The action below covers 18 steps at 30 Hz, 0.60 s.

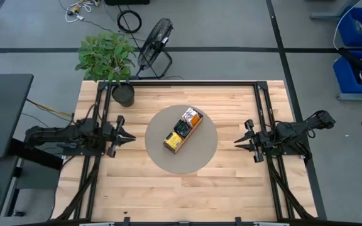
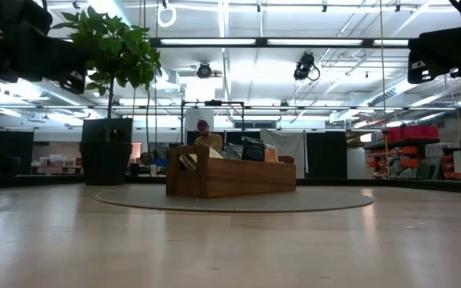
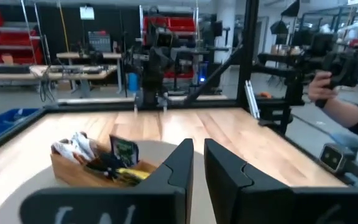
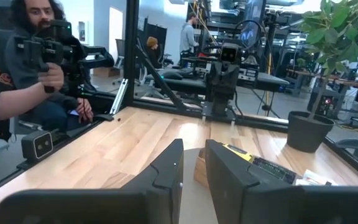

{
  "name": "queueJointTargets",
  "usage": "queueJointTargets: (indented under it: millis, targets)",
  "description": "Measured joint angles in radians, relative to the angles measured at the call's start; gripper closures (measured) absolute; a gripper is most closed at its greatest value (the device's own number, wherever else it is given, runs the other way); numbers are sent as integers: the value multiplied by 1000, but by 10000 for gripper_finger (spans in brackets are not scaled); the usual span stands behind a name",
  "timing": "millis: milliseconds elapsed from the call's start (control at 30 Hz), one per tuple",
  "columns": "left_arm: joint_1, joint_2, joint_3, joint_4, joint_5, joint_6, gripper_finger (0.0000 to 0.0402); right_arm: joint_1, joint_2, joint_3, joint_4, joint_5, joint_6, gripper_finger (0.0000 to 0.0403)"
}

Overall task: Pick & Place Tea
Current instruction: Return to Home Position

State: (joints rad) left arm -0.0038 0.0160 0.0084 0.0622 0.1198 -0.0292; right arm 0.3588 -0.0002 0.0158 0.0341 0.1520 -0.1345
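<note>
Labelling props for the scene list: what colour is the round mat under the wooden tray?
Plain grey round mat, clearest in the high view.

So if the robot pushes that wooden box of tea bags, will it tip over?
Probably not. The wooden box is long and low and lies flat on the round mat, so it would likely slide. The tea bags stick up loosely and might flop.

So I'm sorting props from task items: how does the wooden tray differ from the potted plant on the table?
The wooden tray is a long low brown box lying at an angle on the grey round mat at the table's middle; the potted plant stands tall in a dark round pot at the far left corner. The tray holds the tea packets; the pot holds green leaves that overhang the table's edge. Both rest on the table, and no gripper touches either.
</note>
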Motion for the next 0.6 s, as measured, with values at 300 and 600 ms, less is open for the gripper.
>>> queueJointTargets:
  millis: [300,600]
  targets:
    - [0,-12,0,5,7,46,360,1,0,0,-1,-17,-6,328]
    - [1,-14,0,35,61,44,360,1,0,0,-5,-35,-9,328]
